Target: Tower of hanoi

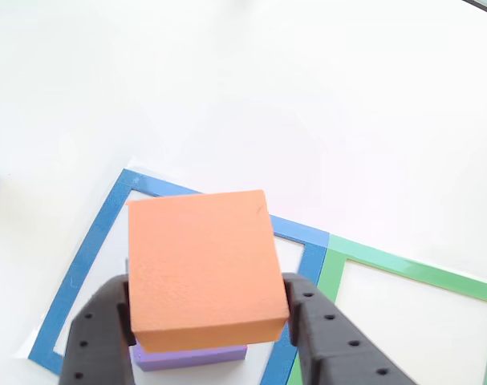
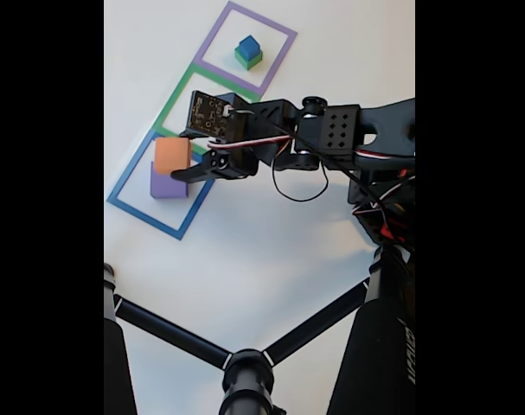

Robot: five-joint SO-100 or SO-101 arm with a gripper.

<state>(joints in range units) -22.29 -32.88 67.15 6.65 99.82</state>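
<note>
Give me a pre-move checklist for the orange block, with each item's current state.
1. Grip: gripper has a finger on each side of the orange block: ok.
2. Block level: it looks slightly tilted in the other view: cannot tell.
3. Position: orange block over the purple block inside the blue outline: ok.
4. Lifted or resting on the purple block: cannot tell.
5. Green outline free: ok.
6. Blue cube on green block in purple outline, away from the arm: ok.

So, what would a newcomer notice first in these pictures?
The orange block fills the other view, held between the black fingers of the gripper above the purple block in the blue outline. In the fixed view, the small blue cube sits on the green block inside the purple outline.
</note>
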